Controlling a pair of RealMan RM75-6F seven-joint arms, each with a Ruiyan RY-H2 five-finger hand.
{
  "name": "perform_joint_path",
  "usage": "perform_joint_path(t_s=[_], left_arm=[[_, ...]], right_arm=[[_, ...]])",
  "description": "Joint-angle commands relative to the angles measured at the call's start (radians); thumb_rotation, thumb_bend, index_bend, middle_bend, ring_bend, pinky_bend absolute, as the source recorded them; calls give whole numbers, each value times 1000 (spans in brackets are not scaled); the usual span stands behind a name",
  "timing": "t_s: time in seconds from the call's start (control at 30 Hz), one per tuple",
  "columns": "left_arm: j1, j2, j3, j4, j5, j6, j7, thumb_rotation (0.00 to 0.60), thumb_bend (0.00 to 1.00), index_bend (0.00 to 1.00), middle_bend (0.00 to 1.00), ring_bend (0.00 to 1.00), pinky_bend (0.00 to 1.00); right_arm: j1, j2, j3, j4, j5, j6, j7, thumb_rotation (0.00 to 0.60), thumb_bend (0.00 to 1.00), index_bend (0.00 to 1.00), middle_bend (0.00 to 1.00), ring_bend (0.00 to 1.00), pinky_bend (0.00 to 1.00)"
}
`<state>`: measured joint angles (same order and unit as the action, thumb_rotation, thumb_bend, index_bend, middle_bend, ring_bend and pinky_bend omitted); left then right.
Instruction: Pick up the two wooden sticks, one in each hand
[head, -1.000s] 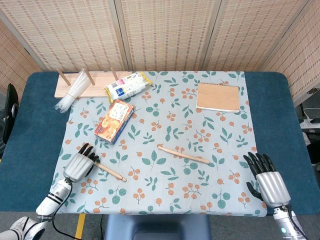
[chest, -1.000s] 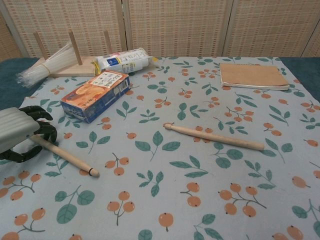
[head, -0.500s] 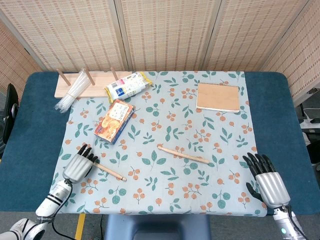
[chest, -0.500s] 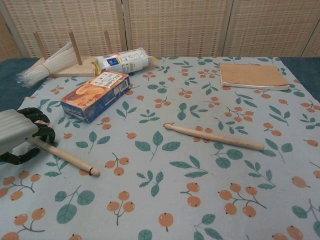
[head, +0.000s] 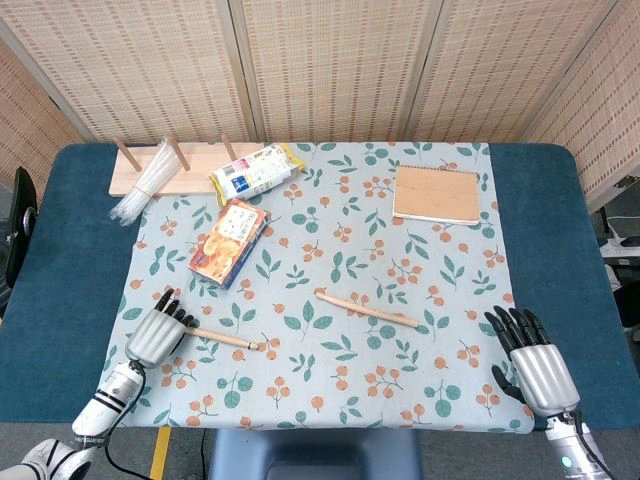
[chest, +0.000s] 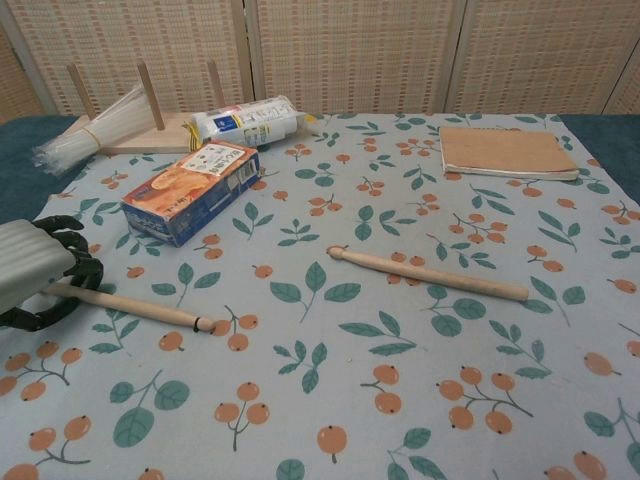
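Note:
One wooden stick (head: 225, 338) (chest: 135, 305) lies on the floral cloth at the front left. My left hand (head: 158, 332) (chest: 35, 270) has its fingers curled around that stick's left end and grips it; the free end points right, close to the cloth. The second wooden stick (head: 366, 309) (chest: 430, 274) lies alone near the middle of the cloth, slanting down to the right. My right hand (head: 528, 362) hovers at the front right corner with fingers apart and nothing in it, well right of that stick. The chest view does not show it.
A snack box (head: 230, 241) (chest: 192, 189) lies behind the left stick. Further back are a white packet (head: 256, 171) (chest: 248, 121), a wooden peg rack (head: 195, 170) and a bundle of clear straws (head: 143, 187) (chest: 90, 130). A brown notebook (head: 436, 193) (chest: 508, 151) sits back right.
The left stick has swung in my left hand: its free end rose toward the right and it now lies nearly level. My right hand and the middle stick have not moved.

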<state>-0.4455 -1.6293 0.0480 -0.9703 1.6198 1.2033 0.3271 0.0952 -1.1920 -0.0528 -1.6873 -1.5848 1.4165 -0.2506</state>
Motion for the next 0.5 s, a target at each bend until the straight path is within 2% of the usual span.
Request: perform_joint_path(t_s=[0.03,0.2,0.37,0.43,0.5], left_arm=[[2,-11,8,24,27,40,-54,600,498,718,703,334,167],[8,-34,16,82,60,106,-154,600,512,883,858,440,177],[31,-40,-1,119,55,187,-262,600,510,907,890,478,178],[44,-38,-13,127,44,217,-285,600,510,909,892,481,177],[62,-34,-30,130,22,241,-299,600,510,909,892,481,175]], right_arm=[[0,-1,0,0,-2,-2,-3,600,304,0,19,0,0],[3,-15,-1,5,-2,-16,-21,600,304,0,19,0,0],[29,-68,16,6,-9,-44,-75,600,304,0,26,0,0],[47,-94,32,-4,-5,-61,-129,600,304,4,65,0,0],[71,-148,68,1,10,-72,-211,600,304,53,136,0,0]])
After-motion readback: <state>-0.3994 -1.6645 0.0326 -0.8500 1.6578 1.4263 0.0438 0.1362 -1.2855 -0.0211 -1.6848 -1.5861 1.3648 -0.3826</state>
